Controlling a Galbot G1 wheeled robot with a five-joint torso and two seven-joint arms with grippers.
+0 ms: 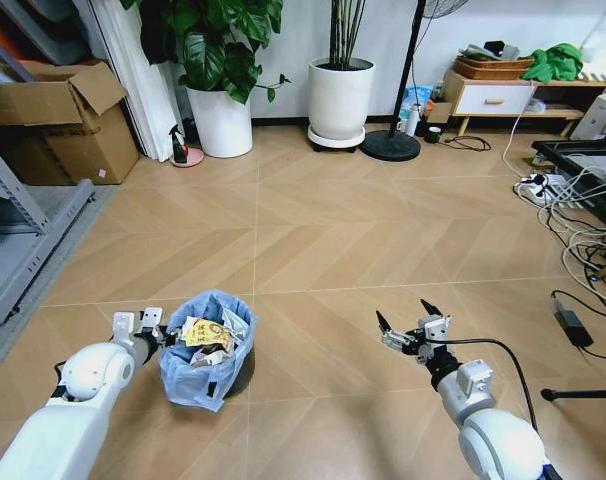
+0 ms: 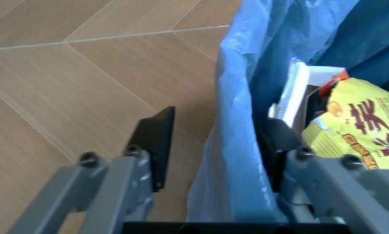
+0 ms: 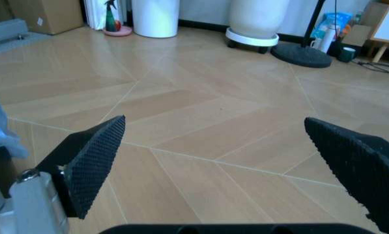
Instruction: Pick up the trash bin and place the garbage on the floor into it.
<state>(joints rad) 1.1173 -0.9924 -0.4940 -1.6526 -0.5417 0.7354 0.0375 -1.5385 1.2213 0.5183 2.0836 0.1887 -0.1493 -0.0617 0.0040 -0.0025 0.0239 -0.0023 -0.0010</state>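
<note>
The trash bin [image 1: 205,368], dark and lined with a light blue bag [image 2: 246,97], stands on the floor [image 1: 333,230] at my lower left. Inside it lies garbage [image 1: 205,333]: a yellow wrapper [image 2: 357,131] and white pieces. My left gripper [image 1: 161,338] is open astride the bin's rim [image 2: 217,122]. One finger [image 2: 156,144] is outside with a gap to the bag, and the other finger [image 2: 277,141] is inside against the bag. My right gripper [image 1: 403,315] hovers high over bare boards to the bin's right, open with nothing between its fingers [image 3: 93,156].
Two white plant pots [image 1: 223,122] [image 1: 340,98] and a green spray bottle [image 1: 178,145] stand at the far wall. Cardboard boxes [image 1: 58,120] and a grey shelf [image 1: 23,230] are on the left. Cables and a power strip [image 1: 543,188] lie at the right. A fan base [image 1: 390,146] sits near the far pot.
</note>
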